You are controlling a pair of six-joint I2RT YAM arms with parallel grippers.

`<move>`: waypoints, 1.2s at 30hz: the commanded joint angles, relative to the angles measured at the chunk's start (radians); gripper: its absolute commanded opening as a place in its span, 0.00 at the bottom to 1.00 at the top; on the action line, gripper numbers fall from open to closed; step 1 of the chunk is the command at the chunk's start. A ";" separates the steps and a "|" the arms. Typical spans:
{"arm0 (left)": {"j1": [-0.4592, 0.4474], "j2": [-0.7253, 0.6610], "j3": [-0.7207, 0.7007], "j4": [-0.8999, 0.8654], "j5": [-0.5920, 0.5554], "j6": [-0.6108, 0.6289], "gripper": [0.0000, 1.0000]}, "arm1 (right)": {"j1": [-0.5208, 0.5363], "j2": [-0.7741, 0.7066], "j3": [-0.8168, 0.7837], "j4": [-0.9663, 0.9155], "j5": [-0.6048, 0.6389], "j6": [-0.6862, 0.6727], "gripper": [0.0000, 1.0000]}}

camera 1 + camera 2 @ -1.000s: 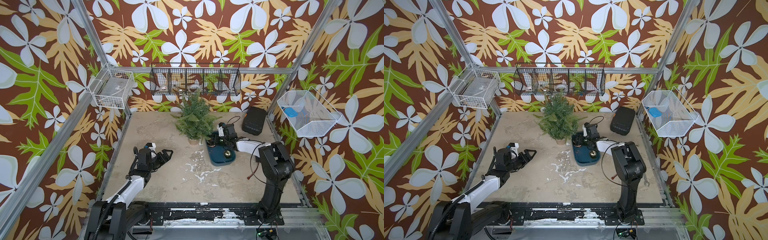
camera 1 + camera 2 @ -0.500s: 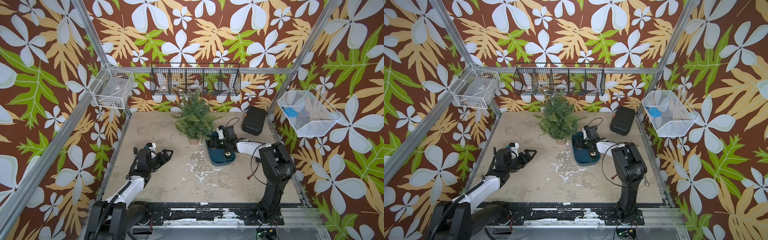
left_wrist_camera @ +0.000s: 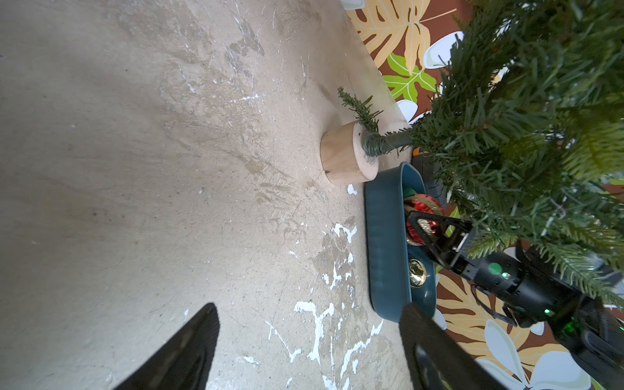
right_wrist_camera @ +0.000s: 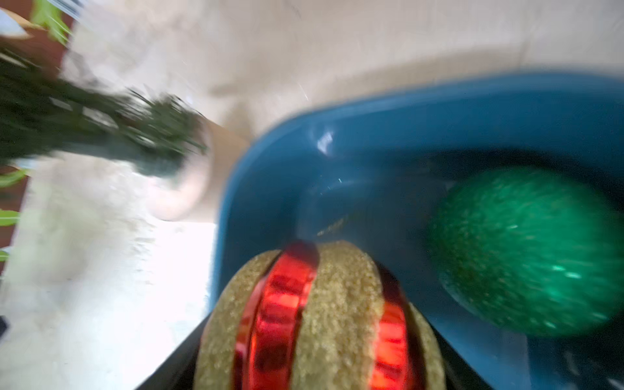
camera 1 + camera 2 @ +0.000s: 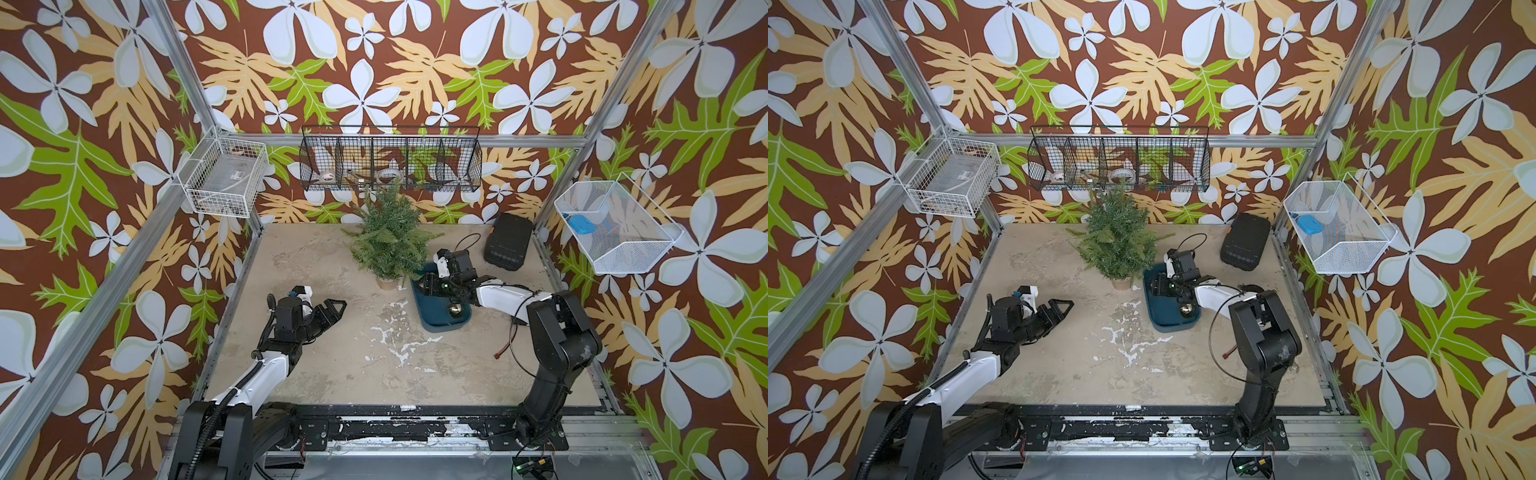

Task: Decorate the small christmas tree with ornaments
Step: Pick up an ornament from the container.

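In both top views the small christmas tree stands upright at the back of the counter, with no ornament on it. A blue tray lies just beside its base. The right claw reaches into the tray's far end, and the gold ball rests at the near end. The left claw hovers well apart.

In the left wrist view the left claw is released and empty over bare counter.

The right wrist view is blurred. There the striped ball fills the gap between the right claw's two fingers, so this claw seems clenched on it. The green glitter ball lies free beside it. I judge the striped ball light, hollow and stiff, probably brittle. Its glitter bands give friction, but the shiny red bands are slippery. It is best held across the widest part, with gentle pressure.
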 commanded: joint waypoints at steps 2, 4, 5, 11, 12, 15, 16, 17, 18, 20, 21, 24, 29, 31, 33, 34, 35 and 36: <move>0.001 -0.011 0.002 0.018 0.018 -0.006 0.86 | -0.001 -0.117 -0.031 0.018 -0.004 -0.023 0.73; 0.000 -0.018 0.003 0.017 0.024 -0.007 0.86 | -0.002 -0.185 -0.056 0.018 -0.009 -0.031 0.73; 0.000 -0.023 0.005 0.017 0.030 -0.007 0.86 | -0.004 -0.222 -0.074 0.018 -0.014 -0.034 0.73; -0.001 -0.068 0.023 0.033 0.098 -0.016 0.86 | -0.004 -0.456 -0.188 0.012 -0.042 -0.055 0.73; -0.001 -0.076 0.026 0.040 0.108 -0.020 0.86 | -0.003 -0.487 -0.198 0.009 -0.051 -0.057 0.73; -0.004 -0.098 0.037 0.065 0.162 -0.027 0.83 | -0.003 -0.570 -0.209 -0.009 -0.100 -0.064 0.73; -0.006 -0.107 0.040 0.076 0.188 -0.032 0.82 | -0.002 -0.595 -0.210 -0.013 -0.124 -0.064 0.73; -0.010 -0.116 0.043 0.086 0.213 -0.036 0.79 | -0.001 -0.616 -0.209 -0.018 -0.143 -0.062 0.73; -0.015 -0.126 0.046 0.091 0.230 -0.039 0.78 | -0.001 -0.632 -0.207 -0.024 -0.160 -0.058 0.73; -0.036 -0.159 0.046 0.109 0.255 -0.050 0.73 | -0.001 -0.658 -0.199 -0.036 -0.209 -0.050 0.72; -0.049 -0.175 0.046 0.120 0.260 -0.056 0.70 | 0.002 -0.665 -0.190 -0.047 -0.227 -0.050 0.72; -0.117 -0.216 0.038 0.181 0.254 -0.088 0.59 | 0.021 -0.676 -0.160 -0.082 -0.247 -0.047 0.72; -0.232 -0.234 0.035 0.300 0.216 -0.132 0.37 | 0.095 -0.673 -0.110 -0.122 -0.260 -0.045 0.71; -0.263 -0.237 0.031 0.356 0.209 -0.147 0.34 | 0.133 -0.674 -0.094 -0.122 -0.262 -0.031 0.72; -0.293 -0.241 0.028 0.403 0.191 -0.156 0.34 | 0.172 -0.670 -0.076 -0.125 -0.269 -0.018 0.71; -0.312 -0.242 0.027 0.423 0.179 -0.156 0.34 | 0.192 -0.668 -0.066 -0.125 -0.269 -0.012 0.71; -0.326 -0.242 0.027 0.435 0.167 -0.156 0.34 | 0.210 -0.666 -0.057 -0.128 -0.267 -0.007 0.71; -0.343 -0.239 0.027 0.450 0.154 -0.153 0.34 | 0.228 -0.662 -0.048 -0.129 -0.266 0.001 0.71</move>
